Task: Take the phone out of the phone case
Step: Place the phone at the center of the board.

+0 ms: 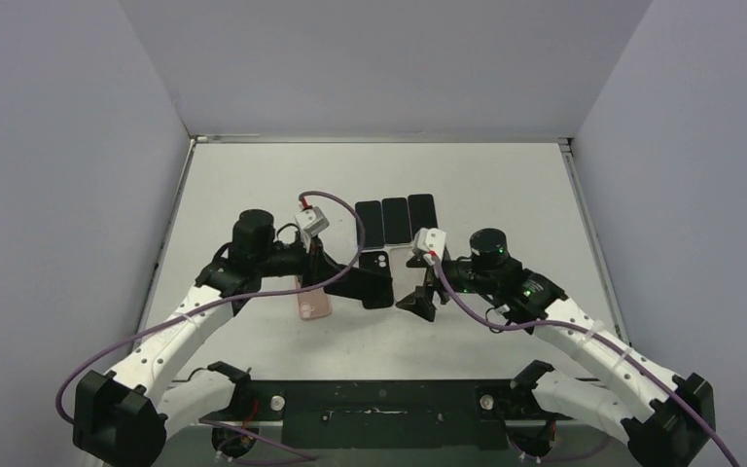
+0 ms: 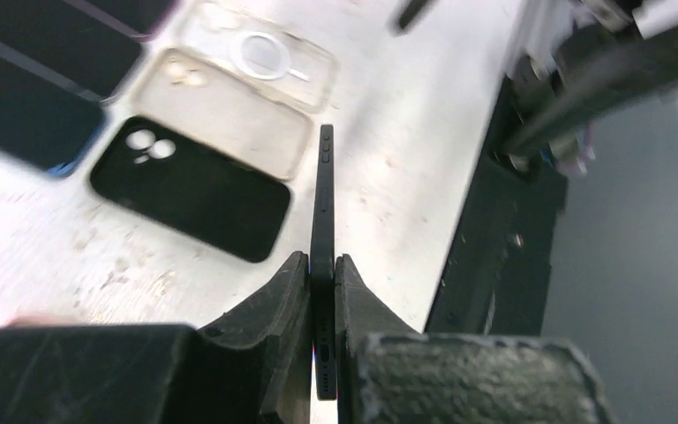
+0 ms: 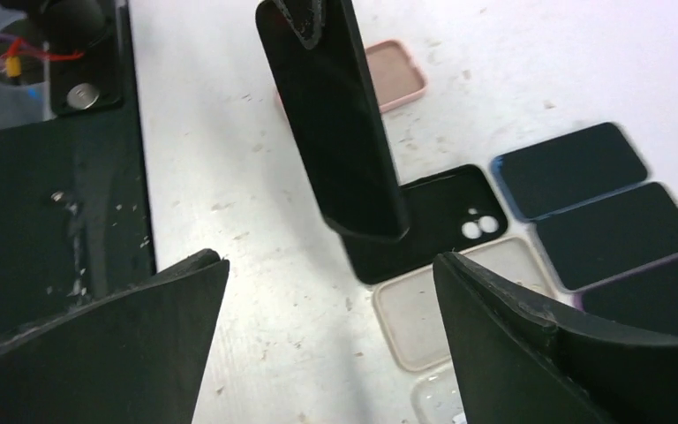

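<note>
White and a little scuffed, the bench [image 1: 506, 195] fills the middle of the room, and we see small grey marks and specks on it in both wrist views. A thin metal rim runs along its far edge and its sides. Pale grey walls [image 1: 58, 146] close it in on the left, at the back and on the right. At the near edge a black plate [image 1: 379, 413] lies between the two arm bases.

The left fingers [image 2: 298, 281] are clenched on the phone [image 2: 322, 194]. They grasp it by its two flat faces, so from the left wrist we look along its thin edge with the side buttons. From the right wrist the phone is a dark slab, tilted and lifted off the bench, with its lower end in front of the black case [image 3: 446, 208]. The phone is out of that case and does not touch it.

The black case lies flat on the bench, and its camera opening shows pale. Just beside it lie two clear cases [image 2: 229, 115], one next to the other. Farther back, three dark phones [image 1: 395, 222] lie side by side in a row. A pink case [image 1: 313, 306] lies nearer to the arms, under the left arm.

The right fingers [image 1: 418, 302] are released, spread wide, and grasp nothing. They hang near the phone, on its right side.
</note>
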Motion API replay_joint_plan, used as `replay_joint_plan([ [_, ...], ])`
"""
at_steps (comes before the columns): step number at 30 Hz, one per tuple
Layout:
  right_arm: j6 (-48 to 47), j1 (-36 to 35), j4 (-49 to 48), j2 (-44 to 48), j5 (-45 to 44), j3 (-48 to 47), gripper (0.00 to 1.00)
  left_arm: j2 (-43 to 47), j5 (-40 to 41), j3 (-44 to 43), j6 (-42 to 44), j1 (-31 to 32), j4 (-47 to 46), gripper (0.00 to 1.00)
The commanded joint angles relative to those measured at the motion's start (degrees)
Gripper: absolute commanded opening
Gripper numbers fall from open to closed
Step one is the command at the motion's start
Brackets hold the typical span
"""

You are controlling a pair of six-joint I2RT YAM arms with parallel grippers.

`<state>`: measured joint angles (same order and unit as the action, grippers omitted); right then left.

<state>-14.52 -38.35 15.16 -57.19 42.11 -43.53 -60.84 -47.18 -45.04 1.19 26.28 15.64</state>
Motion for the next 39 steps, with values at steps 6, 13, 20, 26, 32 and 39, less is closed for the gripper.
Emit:
replay_joint_plan([
  [6, 13.84, 1.72, -22.0, 14.45, -23.73, 12.8, 1.0, 8.42, 23.12, 13.98, -37.65, -6.5, -33.09, 0.0],
  [13, 22.05, 2.23, -34.04, 22.5, -40.01, 23.82, 1.0, 7.56, 42.76, 21.64, -51.08, -6.42, -45.42, 0.0],
  [20, 26.28, 2.31, -43.16, 28.28, -53.08, 33.28, 1.0, -0.95, 52.59, 23.5, -56.92, -6.17, -53.77, 0.0],
  [26, 25.95, 2.4, -45.4, 32.3, -59.08, 38.05, 1.0, -9.08, 60.8, 22.78, -60.08, -4.65, -59.07, 0.0],
  [32, 25.86, 2.49, -47.05, 34.58, -64.05, 41.11, 1.0, -17.71, 64.9, 19.7, -61.26, -2.92, -64.87, 0.0],
  [39, 25.86, 2.49, -47.13, 34.86, -65.88, 41.67, 1.0, -25.33, 67.28, 16.8, -60.76, -1.59, -66.58, 0.0],
])
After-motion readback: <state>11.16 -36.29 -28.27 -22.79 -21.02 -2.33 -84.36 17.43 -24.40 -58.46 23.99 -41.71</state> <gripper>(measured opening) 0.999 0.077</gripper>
